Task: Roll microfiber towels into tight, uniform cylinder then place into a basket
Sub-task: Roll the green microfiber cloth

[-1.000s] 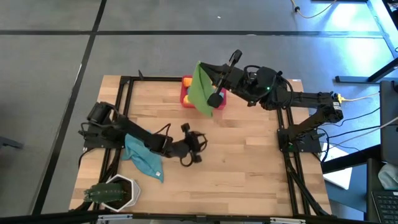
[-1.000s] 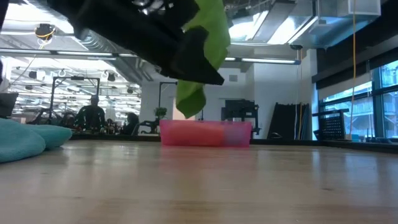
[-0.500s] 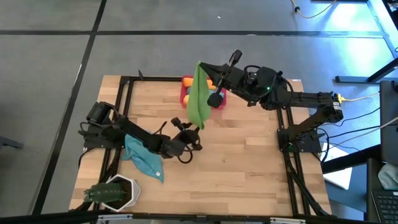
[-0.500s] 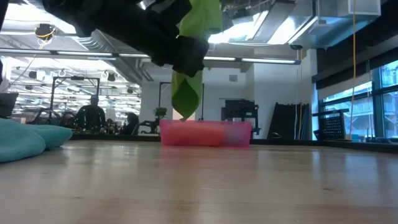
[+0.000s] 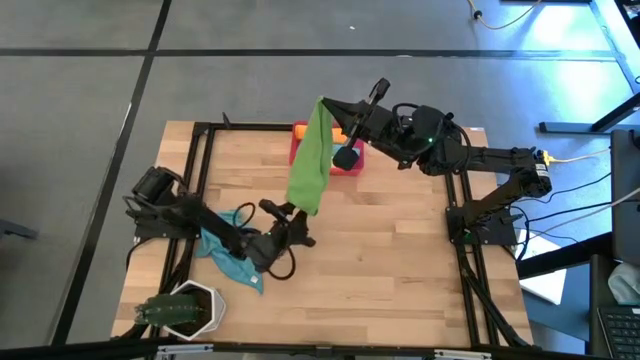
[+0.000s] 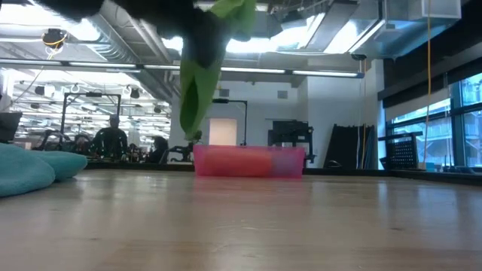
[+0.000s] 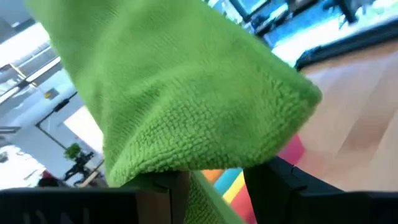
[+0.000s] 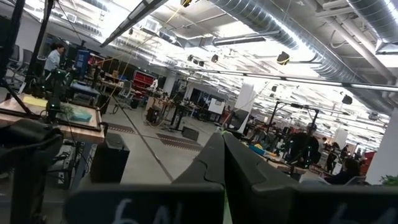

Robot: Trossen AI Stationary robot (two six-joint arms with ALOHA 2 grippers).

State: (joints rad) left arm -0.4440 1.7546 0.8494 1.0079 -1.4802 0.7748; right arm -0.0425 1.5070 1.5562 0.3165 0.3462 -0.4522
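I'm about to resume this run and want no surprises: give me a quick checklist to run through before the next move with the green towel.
1. Right gripper shut on the green microfiber towel's top corner: ok.
2. Left gripper on the towel's lower end: not yet, still part open.
3. Towel rolled into a cylinder: not ok, it hangs from the right gripper alone.
4. Red-pink plastic basket has room: cannot tell; orange and yellow cloth already inside.
5. Teal-blue towel lying apart: ok.

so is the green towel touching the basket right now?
Apart. In the low view the green towel hangs with its bottom tip clearly above the rim of the basket, with background showing between them.
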